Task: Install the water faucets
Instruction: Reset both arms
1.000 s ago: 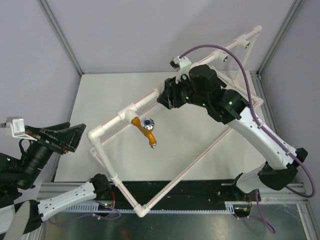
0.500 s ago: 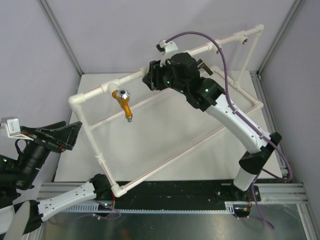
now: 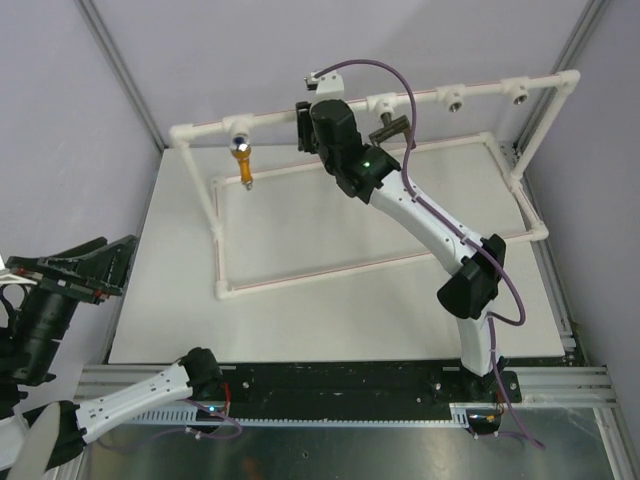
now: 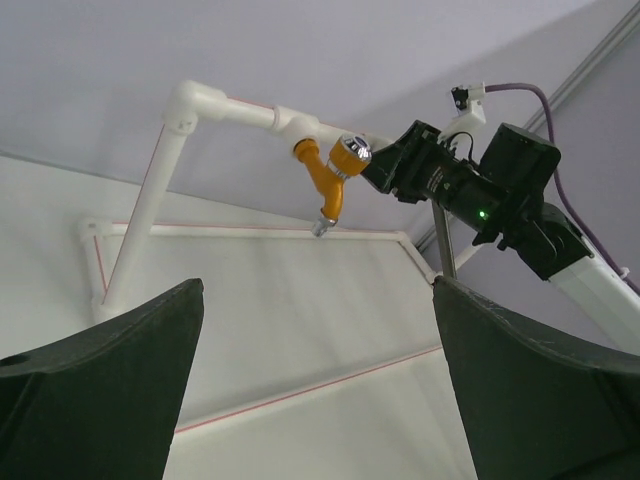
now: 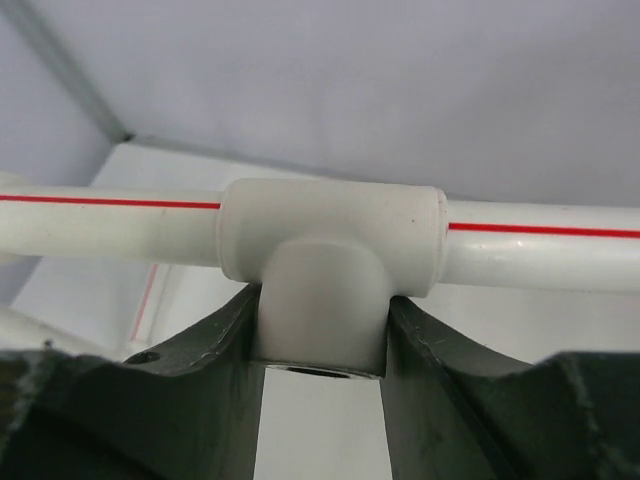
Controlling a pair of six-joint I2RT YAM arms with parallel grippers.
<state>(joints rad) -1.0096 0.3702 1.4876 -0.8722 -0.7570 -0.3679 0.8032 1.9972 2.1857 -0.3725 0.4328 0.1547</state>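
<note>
right gripper (image 5: 322, 345) clamps the frame's tee socket (image 5: 325, 270); orange tap (image 4: 330, 180) hangs on the same rail (image 5: 110, 225), outside its jaws; left gripper (image 4: 317, 287) gapes empty, well apart.

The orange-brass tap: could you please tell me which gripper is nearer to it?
Right. The right gripper grips a tee fitting on the same top pipe, just beside the tap; the left gripper sits open, far off beyond the table's near-left edge.

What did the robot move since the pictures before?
The right fingers, clamped on the pipe frame, swung it from slanting across the table to standing straight along the back. The orange tap rode with it to the back left. The left fingers stayed open, off to the left.
</note>
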